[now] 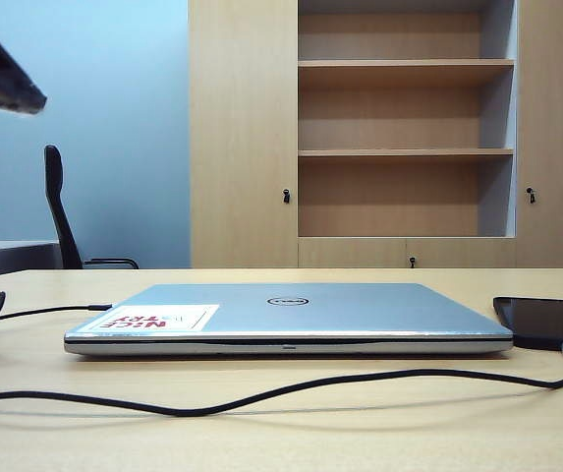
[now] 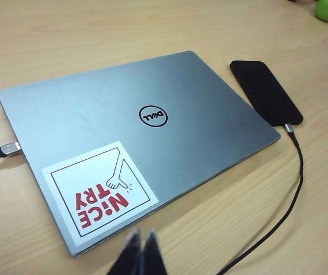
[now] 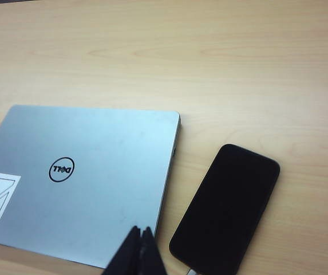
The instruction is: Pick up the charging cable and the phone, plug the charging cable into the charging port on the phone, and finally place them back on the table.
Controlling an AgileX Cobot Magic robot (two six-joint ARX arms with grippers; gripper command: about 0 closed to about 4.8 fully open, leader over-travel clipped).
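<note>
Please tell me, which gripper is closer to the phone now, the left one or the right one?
Right. The right gripper, shut, hangs over the laptop's edge right beside the phone. The left gripper, also shut, is over the laptop's opposite, sticker end, clearly farther away.

Glossy black phone [image 3: 225,207], brushed silver metal laptop [image 2: 152,120], and matt wood-grain table [image 3: 209,57].

Lighting: we note bright, even illumination; soft sheen across the laptop [image 2: 146,137] lid; faint cable shadow before the laptop; gripper fingertips [image 2: 142,255] blurred.
</note>
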